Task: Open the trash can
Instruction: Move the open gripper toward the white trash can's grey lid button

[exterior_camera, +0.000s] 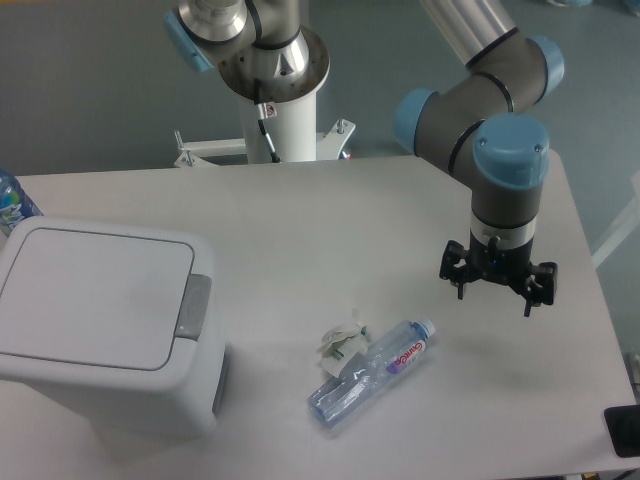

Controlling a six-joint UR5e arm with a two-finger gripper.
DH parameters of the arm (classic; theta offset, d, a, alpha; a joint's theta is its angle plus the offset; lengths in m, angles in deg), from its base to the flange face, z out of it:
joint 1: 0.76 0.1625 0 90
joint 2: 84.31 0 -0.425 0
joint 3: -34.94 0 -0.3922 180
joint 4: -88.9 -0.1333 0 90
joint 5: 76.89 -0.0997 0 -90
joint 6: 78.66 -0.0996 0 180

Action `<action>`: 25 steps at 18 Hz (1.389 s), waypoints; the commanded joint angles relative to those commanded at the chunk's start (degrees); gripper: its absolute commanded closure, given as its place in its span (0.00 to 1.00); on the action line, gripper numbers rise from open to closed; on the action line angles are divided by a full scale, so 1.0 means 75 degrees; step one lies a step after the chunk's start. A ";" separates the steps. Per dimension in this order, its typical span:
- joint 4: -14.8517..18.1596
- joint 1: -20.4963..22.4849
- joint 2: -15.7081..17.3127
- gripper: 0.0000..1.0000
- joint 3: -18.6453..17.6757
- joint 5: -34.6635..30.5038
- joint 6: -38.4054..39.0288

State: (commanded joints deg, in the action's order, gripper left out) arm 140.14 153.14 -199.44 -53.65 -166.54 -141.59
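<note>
White plastic trash can [100,325] is sitting at your table's [320,215] left-front corner, lid down flat, grey push tab [193,305] on its right rim. Your gripper [497,288] hangs well off to the right, fingers spread apart with nothing in them. Clear bottle [370,372] and crumpled paper [342,340] lie in between
</note>
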 joint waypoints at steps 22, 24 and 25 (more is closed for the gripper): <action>-0.0398 -0.0258 0.0386 0.00 0.0480 0.3019 0.3910; -0.0398 -0.0304 0.0678 0.00 0.0492 0.3374 0.4603; -0.0398 -0.0397 0.0761 0.00 0.0492 0.3445 0.4768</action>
State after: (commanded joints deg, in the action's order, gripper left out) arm 137.15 150.16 -193.74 -49.96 -140.71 -105.83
